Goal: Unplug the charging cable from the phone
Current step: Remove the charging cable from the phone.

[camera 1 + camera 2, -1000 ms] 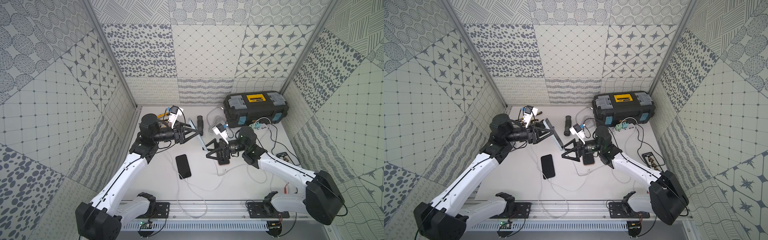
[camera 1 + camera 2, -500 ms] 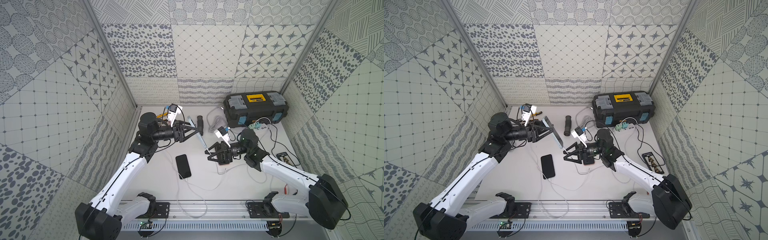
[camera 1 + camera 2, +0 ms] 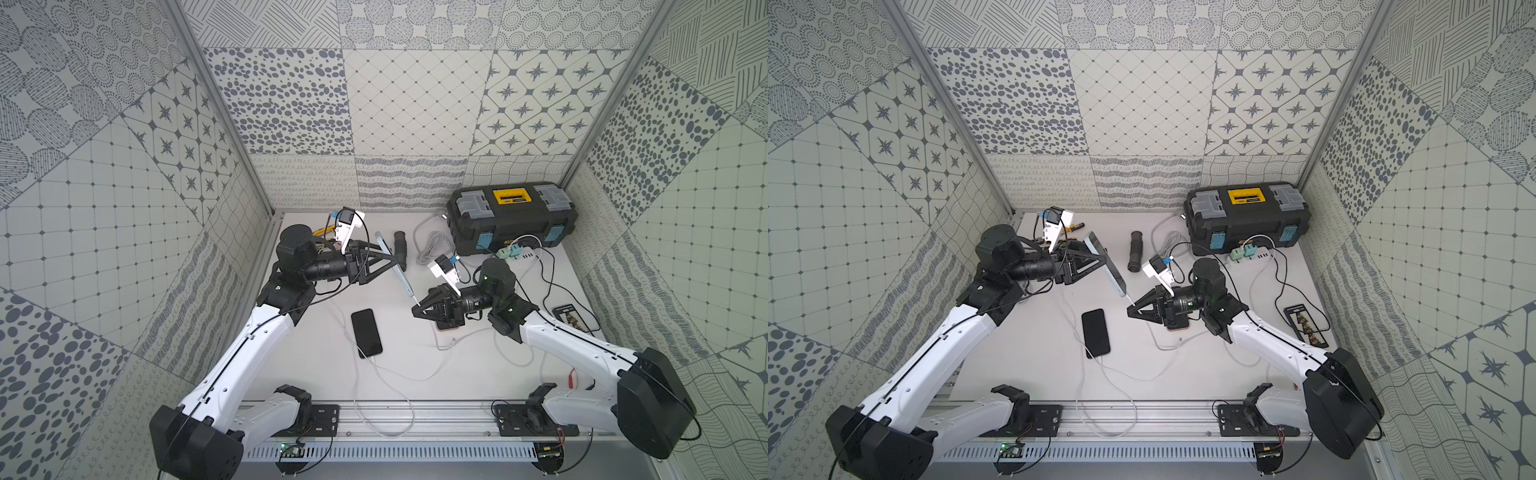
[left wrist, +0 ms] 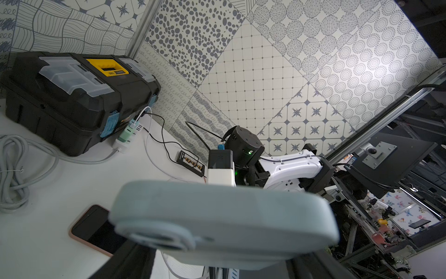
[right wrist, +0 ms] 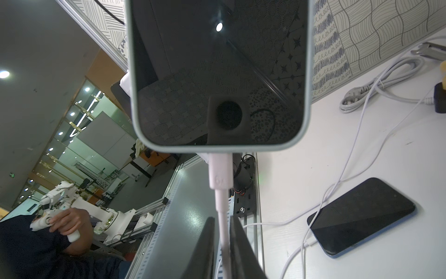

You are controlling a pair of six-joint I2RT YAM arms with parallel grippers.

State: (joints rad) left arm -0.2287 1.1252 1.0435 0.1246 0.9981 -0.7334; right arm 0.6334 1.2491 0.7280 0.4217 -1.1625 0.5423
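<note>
My left gripper point(image 3: 390, 262) clamps the blue-cased phone point(image 3: 406, 284) aloft. My right gripper point(image 5: 223, 241) pinches the white charging cable point(image 5: 219, 200) just below its plug, seated in the phone. Black toolbox point(image 3: 513, 220) shut, label unreadable.

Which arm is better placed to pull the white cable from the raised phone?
Right. Its jaws are shut on the white charging cable just behind the plug, while the left jaws hold the pale blue phone aloft; the right likely need only pull away.
</note>
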